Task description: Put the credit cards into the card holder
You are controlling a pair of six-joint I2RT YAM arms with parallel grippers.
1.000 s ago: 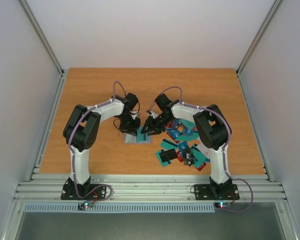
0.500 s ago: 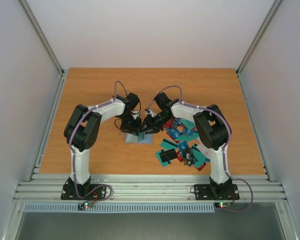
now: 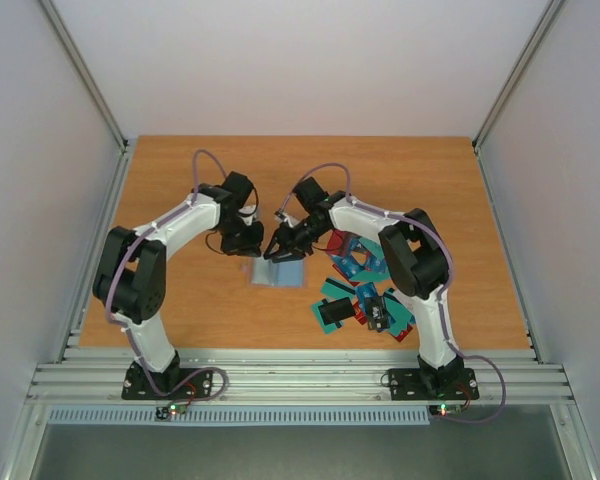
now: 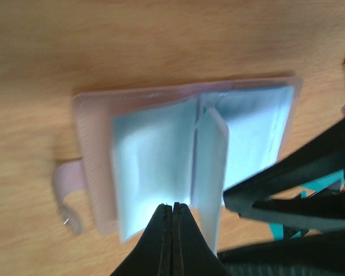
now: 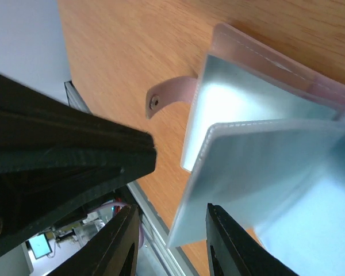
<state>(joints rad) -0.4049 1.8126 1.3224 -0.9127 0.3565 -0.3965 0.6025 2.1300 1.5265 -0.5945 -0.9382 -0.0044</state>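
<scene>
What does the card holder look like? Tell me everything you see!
The card holder lies open and flat on the wooden table. Its cover looks like pinkish-tan leather with stitched edges and a small strap with a snap. Inside are pale blue see-through sleeves; one stands up in the middle. No card shows in them.

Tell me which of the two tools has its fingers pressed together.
The left tool: its fingers meet by the card holder; the right tool shows a gap.

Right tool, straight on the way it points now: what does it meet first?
Probably the raised clear sleeve of the open card holder; its edge lies just ahead of the right tool. Depth is hard to judge.
</scene>
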